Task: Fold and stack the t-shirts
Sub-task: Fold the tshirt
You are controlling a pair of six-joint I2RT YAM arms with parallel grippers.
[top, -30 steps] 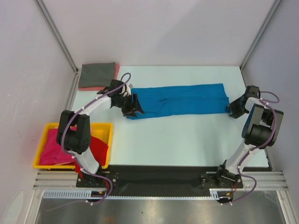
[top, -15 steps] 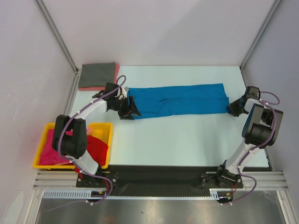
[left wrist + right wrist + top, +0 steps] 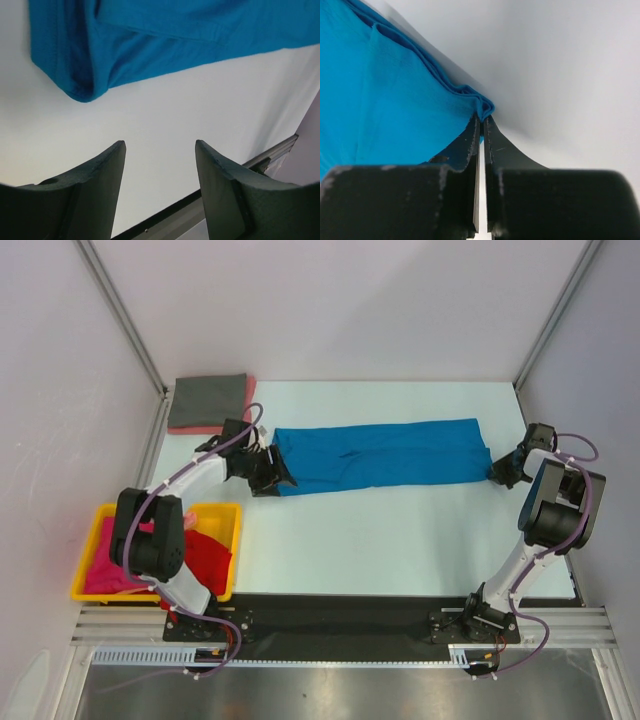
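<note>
Folding blue t-shirt (image 3: pixel 380 452), a long strip across worktop (image 3: pixel 400 530) centre | my right hand (image 3: pixel 481 120) pinches its 3 o'clock end | left hand (image 3: pixel 159 145) wide, empty, beside 9 o'clock end | grey t-shirt (image 3: pixel 208 400) stacked on pink t-shirt (image 3: pixel 200 429) at 10 o'clock | red t-shirt (image 3: pixel 210 558), magenta t-shirt (image 3: pixel 105 570) unfolded in yellow bin (image 3: pixel 236 540) at 8 o'clock

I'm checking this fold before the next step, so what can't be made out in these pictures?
- Right wrist view: how many blue t-shirt layers the right hand pinches; the hand covers them.
- Top view: pink t-shirt, mostly under the grey t-shirt.
- Top view: yellow bin contents, partly behind the left arm.
- Left wrist view: blue t-shirt, cut by the top edge.
</note>
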